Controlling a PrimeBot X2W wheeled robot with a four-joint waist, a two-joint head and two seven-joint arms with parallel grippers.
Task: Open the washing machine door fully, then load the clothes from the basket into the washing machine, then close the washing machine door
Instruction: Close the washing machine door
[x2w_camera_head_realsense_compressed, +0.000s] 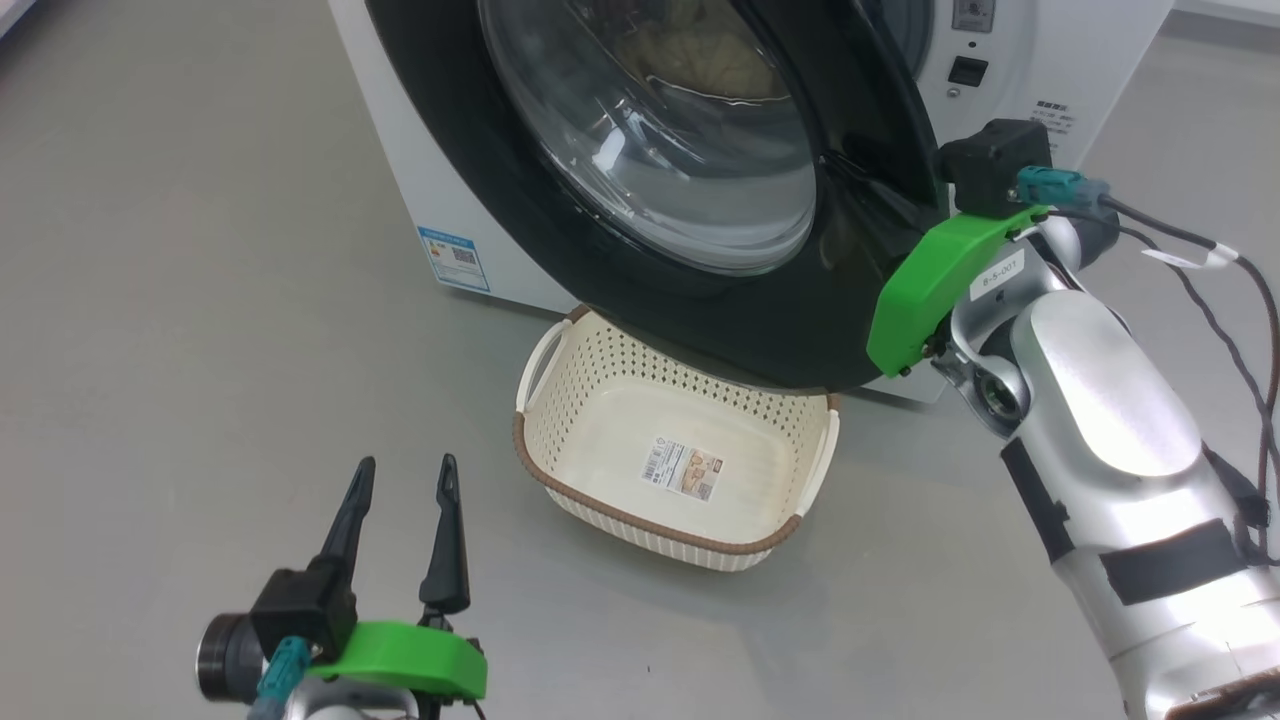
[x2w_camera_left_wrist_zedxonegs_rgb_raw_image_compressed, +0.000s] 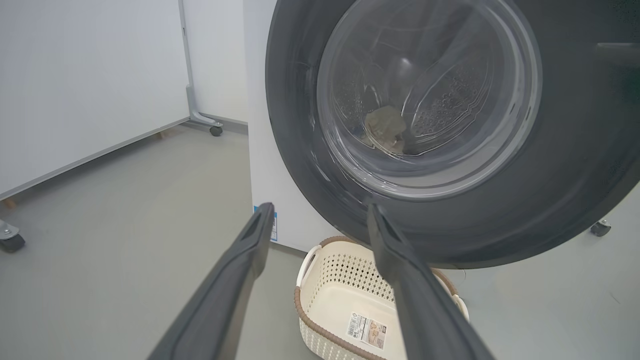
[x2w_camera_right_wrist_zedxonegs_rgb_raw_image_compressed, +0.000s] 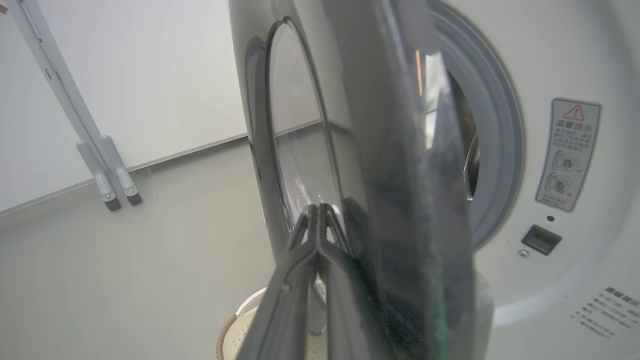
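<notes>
- Head view: washing machine door (x2w_camera_head_realsense_compressed: 600, 280) ajar, overhanging basket (x2w_camera_head_realsense_compressed: 590, 400); clothes (x2w_camera_head_realsense_compressed: 700, 50) behind its glass.
- Left gripper (x2w_camera_head_realsense_compressed: 406, 462): jaws wide apart, left of basket.
- Right gripper (x2w_camera_right_wrist_zedxonegs_rgb_raw_image_compressed: 320, 207): jaws closed, at door's outer face.

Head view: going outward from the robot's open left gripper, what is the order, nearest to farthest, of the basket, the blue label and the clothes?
1. Basket, on the floor just right of the left gripper.
2. Blue label, beyond it on the washing machine's lower left corner.
3. Clothes, farthest, seen through the washing machine door's glass.
</notes>
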